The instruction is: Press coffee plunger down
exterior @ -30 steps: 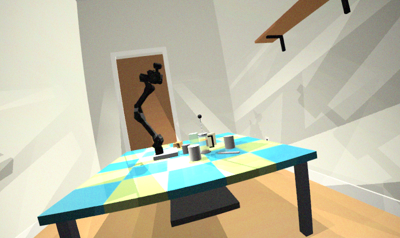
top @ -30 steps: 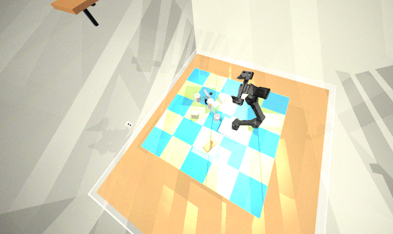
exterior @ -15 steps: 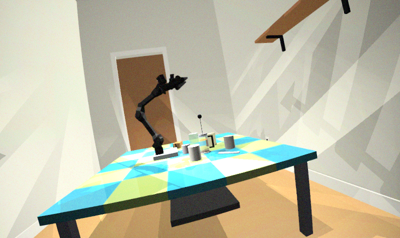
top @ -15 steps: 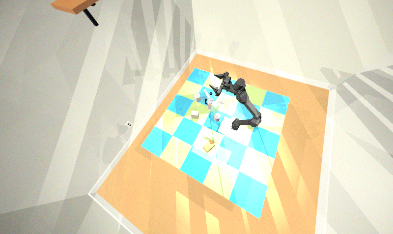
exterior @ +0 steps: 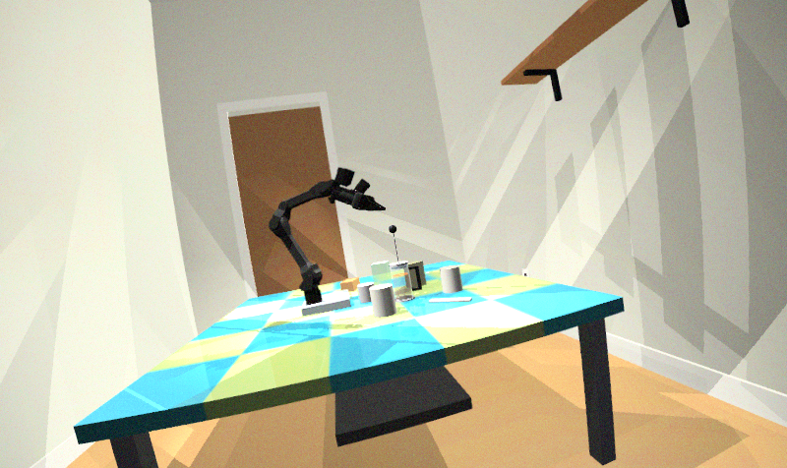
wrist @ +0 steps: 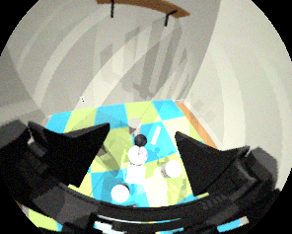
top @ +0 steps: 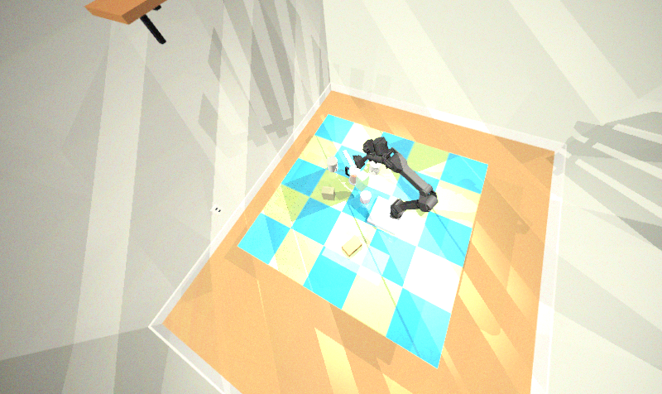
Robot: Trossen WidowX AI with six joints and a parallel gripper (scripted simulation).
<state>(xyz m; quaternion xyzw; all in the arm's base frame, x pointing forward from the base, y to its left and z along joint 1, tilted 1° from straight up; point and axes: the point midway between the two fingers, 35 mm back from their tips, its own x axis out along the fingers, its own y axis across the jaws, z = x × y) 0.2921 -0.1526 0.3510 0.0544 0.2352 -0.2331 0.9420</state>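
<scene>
- Gripper (exterior: 378, 206) stood wide open w/ nothing between the fingers, in mid-air at frame center of the exterior view, pointing right and slightly down.
- Plunger knob (exterior: 393, 229) sat below and just right of the gripper tip, clearly apart from it; open air between the two.
- Coffee press (exterior: 399, 280) stood upright on the table (exterior: 582, 308), plunger rod raised high above the glass body.
- In the wrist view the knob (wrist: 140, 139) showed between the two dark fingers, w/ room on both sides.
- Clutter close around the press: a grey cylinder (exterior: 383, 300) in front, a smaller one (exterior: 365, 292) to its left, another (exterior: 451, 279) to the right, a dark-framed box (exterior: 417, 273) right behind, a pale green block (exterior: 380, 270) behind-left.
- Flat white strip (exterior: 450, 300) lay right of the front cylinder, a tan block (exterior: 349, 283) further left near the arm base (exterior: 325, 306).
- Press group sat toward the table's far part; near half of the checkered top held only a yellow flat piece (top: 352, 246), per the top view.
- Table edges: right corner well clear of the press; wall shelf (exterior: 565, 40) high at upper right, far above the arm.
- Above the knob, only open space up to the gripper.
</scene>
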